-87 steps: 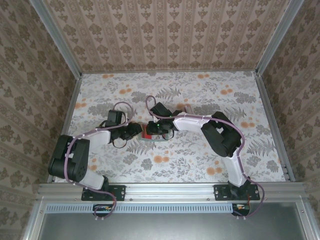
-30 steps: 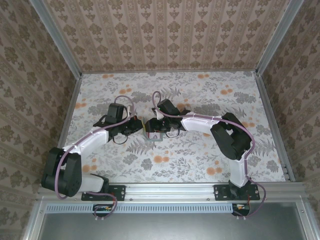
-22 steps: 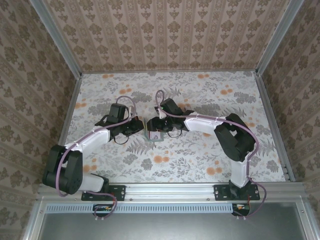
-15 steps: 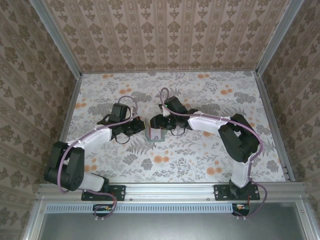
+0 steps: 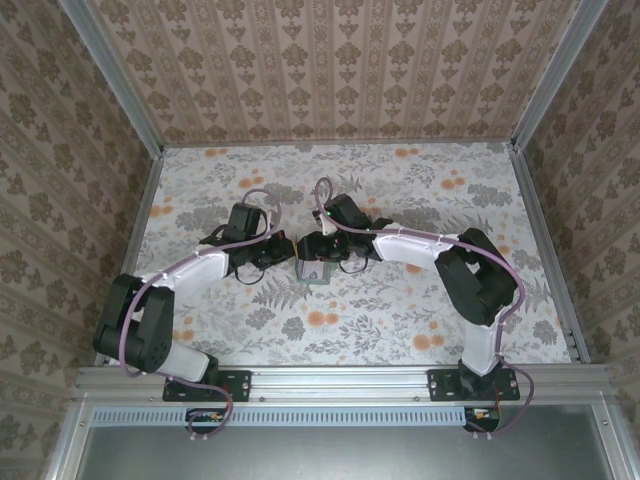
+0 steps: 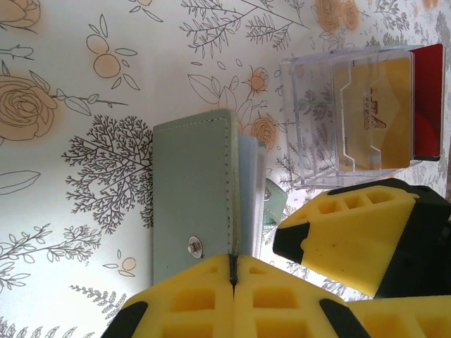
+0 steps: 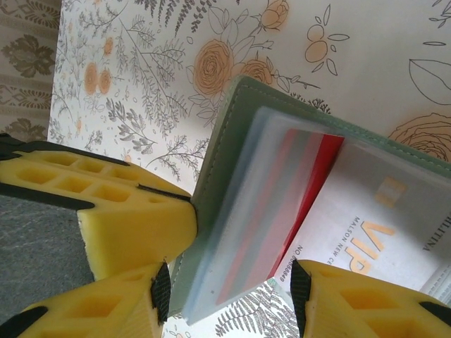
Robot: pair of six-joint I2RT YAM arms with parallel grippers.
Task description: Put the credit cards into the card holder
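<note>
Card holder (image 6: 190, 197) endwise between left fingers (image 6: 190, 310)

The card holder (image 6: 190, 197) looks soft and matt, like fake leather, with a sewn edge. It has a small shiny metal snap (image 6: 194, 246). Inside are thin see-through plastic sleeves (image 7: 232, 232), smooth and a bit cloudy. The tray (image 6: 313, 105) is clear, hard, shiny plastic. The credit cards (image 6: 373, 120) look smooth, like plastic. The fingers (image 6: 190, 310) of the left gripper (image 6: 232, 278) are dull yellow plastic with square holes. The table (image 6: 70, 176) has a smooth printed cover. The rail (image 5: 340, 380) is grey metal.
</note>
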